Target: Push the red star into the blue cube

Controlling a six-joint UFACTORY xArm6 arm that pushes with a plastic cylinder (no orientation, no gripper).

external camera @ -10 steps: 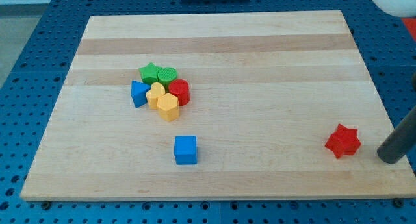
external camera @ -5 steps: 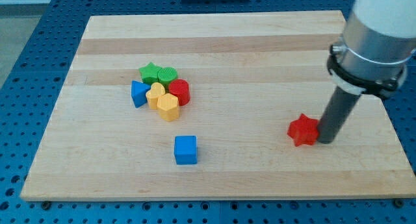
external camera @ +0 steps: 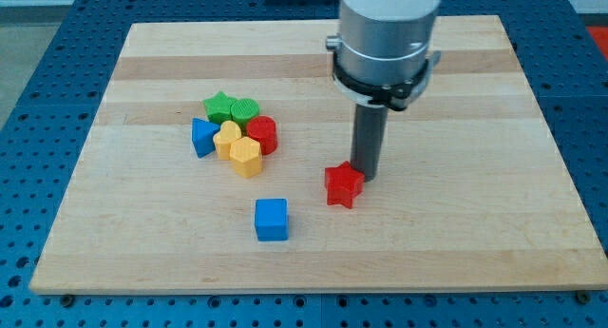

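Red star (external camera: 344,185) sits on the wooden board (external camera: 456,242), my tip (external camera: 365,179) touching its right side; blue cube (external camera: 271,219) lies apart toward the view's lower left; there are no jaws, just a rod.

Red star (external camera: 344,185): small, flat on board, just right of frame centre. Blue cube (external camera: 271,219): lower left of star, apart, squarely seated.

Wooden board (external camera: 456,242) on blue pegboard (external camera: 38,100). On it I see: red star (external camera: 343,185) centre-ish, my tip (external camera: 366,179) touching its upper-right side; blue cube (external camera: 271,219) btm-left of star, apart. Cluster at left: green star (external camera: 219,106), green cylinder (external camera: 245,109), red cylinder (external camera: 263,135), blue triangle (external camera: 202,137), 2 yellow blocks (external camera: 244,156).
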